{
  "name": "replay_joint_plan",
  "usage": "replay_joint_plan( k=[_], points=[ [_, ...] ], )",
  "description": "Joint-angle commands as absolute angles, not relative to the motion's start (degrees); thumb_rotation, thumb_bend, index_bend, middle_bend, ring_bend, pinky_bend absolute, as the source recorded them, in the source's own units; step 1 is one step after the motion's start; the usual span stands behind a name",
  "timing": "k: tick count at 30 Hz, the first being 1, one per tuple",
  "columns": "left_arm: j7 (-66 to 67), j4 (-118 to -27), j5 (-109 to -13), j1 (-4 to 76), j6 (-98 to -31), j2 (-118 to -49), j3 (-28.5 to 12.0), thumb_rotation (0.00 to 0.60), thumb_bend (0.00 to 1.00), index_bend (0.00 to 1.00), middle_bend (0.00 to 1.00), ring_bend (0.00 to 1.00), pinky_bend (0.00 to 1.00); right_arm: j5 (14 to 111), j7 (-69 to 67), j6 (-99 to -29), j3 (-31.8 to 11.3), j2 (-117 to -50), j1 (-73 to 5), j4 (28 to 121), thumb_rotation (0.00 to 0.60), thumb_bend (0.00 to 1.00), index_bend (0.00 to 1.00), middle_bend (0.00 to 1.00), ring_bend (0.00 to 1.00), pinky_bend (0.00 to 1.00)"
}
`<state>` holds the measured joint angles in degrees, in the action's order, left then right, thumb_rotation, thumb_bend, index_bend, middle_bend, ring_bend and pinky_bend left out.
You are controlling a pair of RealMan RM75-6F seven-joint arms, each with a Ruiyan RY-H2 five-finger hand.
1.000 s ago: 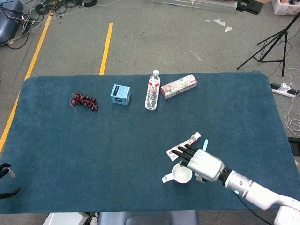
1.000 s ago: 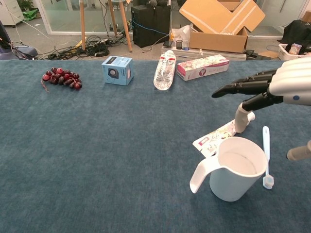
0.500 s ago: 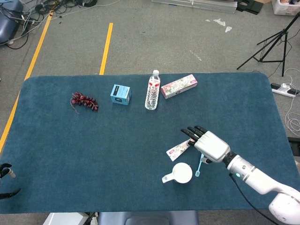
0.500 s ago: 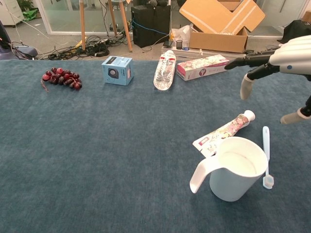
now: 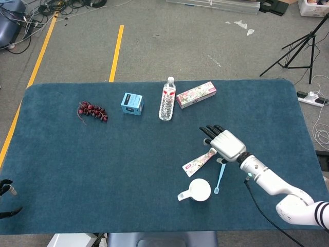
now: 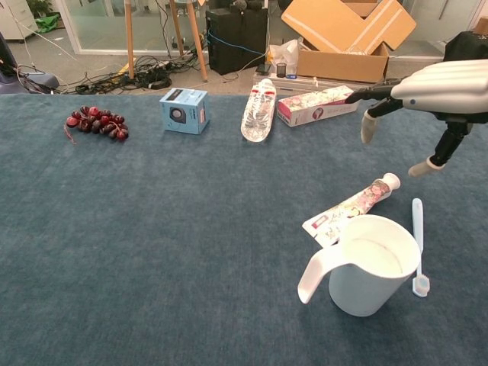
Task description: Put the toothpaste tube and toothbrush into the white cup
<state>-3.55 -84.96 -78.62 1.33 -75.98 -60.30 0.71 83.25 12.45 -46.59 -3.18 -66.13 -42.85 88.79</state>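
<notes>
With fingers [image 6: 369, 126] spread and holding nothing, the right hand [image 5: 225, 144] hovers above the tube [image 5: 199, 161] lying beside the cup [image 5: 199, 190], which a careless reach could tip over.

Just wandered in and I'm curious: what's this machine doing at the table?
It is meant to put the toothpaste and toothbrush into the white cup. Neither is in yet; both lie on the table beside the cup. The right robot hand hovers open above them, holding nothing. The left robot hand sits idle at the table's edge.
</notes>
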Motion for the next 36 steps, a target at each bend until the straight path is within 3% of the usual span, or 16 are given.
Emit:
replay_joint_plan(
  k=[1,36],
  points=[
    [-3.6,-84.9,-78.6,1.3,-76.0,-60.3,0.7,0.600,0.00,0.49,0.27,0.21,0.29,81.6,13.2,-45.1,-3.6,-68.0,-43.6,86.8,0.600,0.07,0.35,0.00,0.00,0.14],
    [-3.6,-85.0,-78.4,1.3,-75.5,-60.2,0.9,0.600,0.00,0.49,0.27,0.21,0.29,74.6,13.8,-36.3,-2.3,-80.2,-47.5,71.8,0.600,0.07,0.35,0.00,0.00,0.14]
  ],
)
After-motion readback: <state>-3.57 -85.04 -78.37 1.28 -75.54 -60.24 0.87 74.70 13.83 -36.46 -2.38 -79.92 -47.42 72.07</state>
